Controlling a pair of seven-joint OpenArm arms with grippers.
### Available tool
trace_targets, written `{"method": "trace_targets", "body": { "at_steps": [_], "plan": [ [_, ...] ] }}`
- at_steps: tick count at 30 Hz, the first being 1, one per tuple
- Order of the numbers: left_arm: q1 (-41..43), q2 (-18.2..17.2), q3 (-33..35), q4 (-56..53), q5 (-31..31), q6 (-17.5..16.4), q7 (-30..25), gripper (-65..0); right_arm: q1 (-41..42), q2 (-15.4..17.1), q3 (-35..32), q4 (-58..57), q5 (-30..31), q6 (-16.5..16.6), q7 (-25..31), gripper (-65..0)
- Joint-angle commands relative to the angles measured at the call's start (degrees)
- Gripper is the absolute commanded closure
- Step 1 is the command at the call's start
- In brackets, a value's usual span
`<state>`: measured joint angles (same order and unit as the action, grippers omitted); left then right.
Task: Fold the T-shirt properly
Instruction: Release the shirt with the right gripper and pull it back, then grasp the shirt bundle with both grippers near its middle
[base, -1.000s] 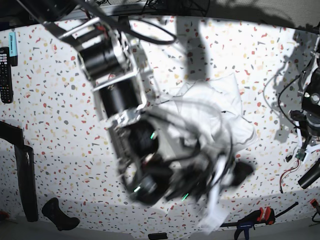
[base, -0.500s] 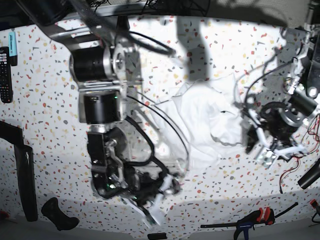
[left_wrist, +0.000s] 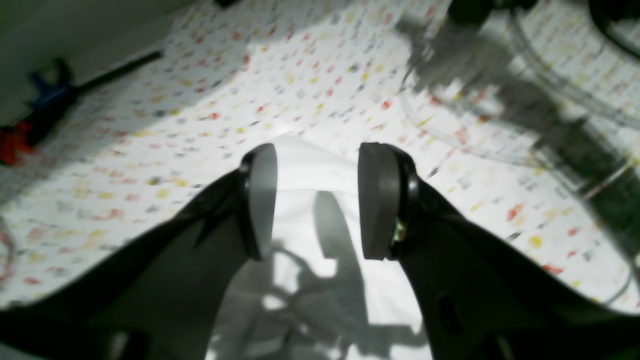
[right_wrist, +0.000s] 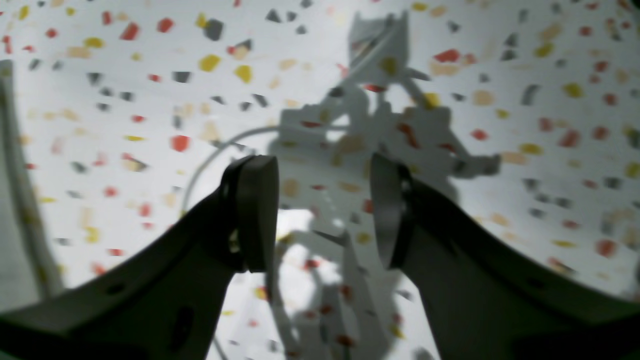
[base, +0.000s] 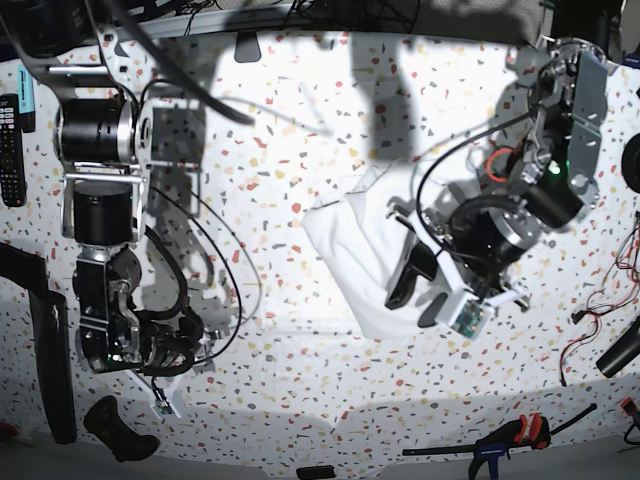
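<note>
Base view: the shirt (base: 350, 245) lies rumpled on the counter (base: 300, 400), the left hand (base: 418, 295) above it, the right hand well apart from it. Left wrist view: left hand open, empty, over the shirt. Right wrist view: right hand (right_wrist: 324, 215) open, empty, beside the shirt.

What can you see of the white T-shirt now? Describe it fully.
The T-shirt is plain white, thin soft-looking cloth, lying bunched and partly folded near the middle of the speckled tabletop. Creases run along it; sleeves and collar cannot be told apart. The left gripper hangs open over it, hiding part and casting shadows; whether they touch is unclear.
</note>
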<state>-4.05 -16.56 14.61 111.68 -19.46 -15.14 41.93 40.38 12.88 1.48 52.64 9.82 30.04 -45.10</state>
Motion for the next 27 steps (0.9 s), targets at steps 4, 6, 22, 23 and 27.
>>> {"method": "trace_targets", "body": {
  "at_steps": [4, 6, 22, 23, 27],
  "plan": [
    [0.07, 3.78, -0.33, -9.14, 0.11, -0.46, -3.13, -25.4, 2.32, -1.03, 0.00, 1.07, 4.39, 1.86, 0.61, -29.5],
    [0.17, 5.35, -0.33, -12.09, 3.04, -3.74, -2.69, -25.4, 2.32, -1.99, 0.00, 1.07, 5.03, 3.61, 0.52, -29.5],
    [3.37, -2.67, -0.26, -14.60, 15.96, -6.56, -0.15, -25.4, 3.30, -13.75, -0.04, 1.09, 23.80, 9.96, -7.19, -29.5],
    [4.15, -2.62, -0.26, -14.60, 15.30, -6.58, -0.50, -25.4, 3.39, -15.13, -0.04, 1.09, 23.80, 9.96, -7.08, -29.5],
    [7.19, -2.60, -0.26, -14.60, 14.45, -8.72, -3.65, -25.4, 3.32, -20.15, -0.85, 1.09, 21.92, 9.96, -5.20, -29.5]
  ]
}}
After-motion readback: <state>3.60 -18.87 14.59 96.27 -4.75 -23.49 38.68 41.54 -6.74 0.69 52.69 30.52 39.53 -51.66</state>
